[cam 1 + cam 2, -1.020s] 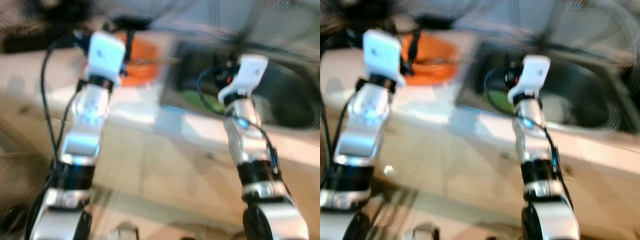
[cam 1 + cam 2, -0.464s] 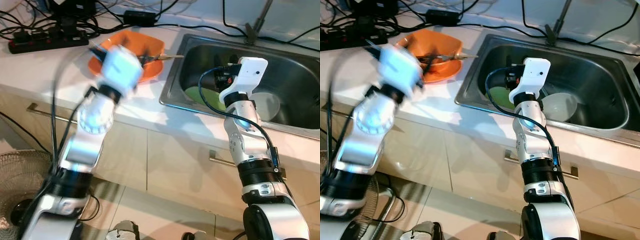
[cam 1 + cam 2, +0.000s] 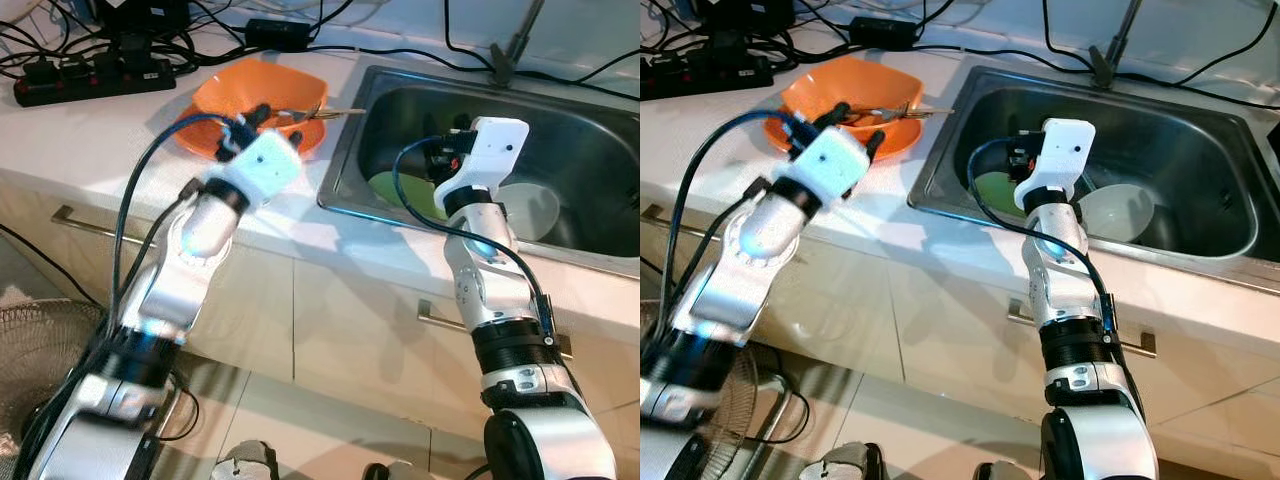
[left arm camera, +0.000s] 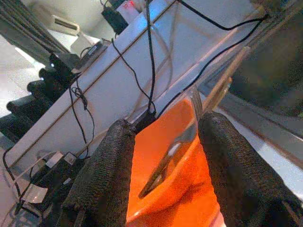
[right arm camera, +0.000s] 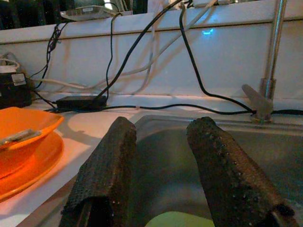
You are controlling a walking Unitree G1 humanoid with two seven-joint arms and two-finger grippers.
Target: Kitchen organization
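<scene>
pale cabinet fronts point(image 3: 330, 320) with metal handles run below a white countertop point(image 3: 100, 125), seen from above (a tiled floor lies nearest, with part of a fan point(image 3: 40, 370) at the lower left). closest in, two silver arms rise toward the counter. the left gripper point(image 3: 845, 125) reaches over the counter edge toward an orange bowl point(image 3: 262, 92) that sits on an orange plate point(image 3: 880, 145); its two black fingers point(image 4: 102, 175) are spread apart with nothing between them, the bowl showing in the gap. utensils point(image 3: 325, 110) rest across the bowl, their tips poking out toward the sink. the right gripper point(image 5: 161, 175) hovers over the near rim of a steel sink point(image 3: 1180, 130), jaws also parted and empty. inside the sink lie a green dish point(image 3: 410, 190) and a white bowl point(image 3: 1115, 212). farther back, black cables point(image 3: 970, 45), a power strip point(image 3: 95, 80) and a tap point(image 5: 267, 85) line the wall.
</scene>
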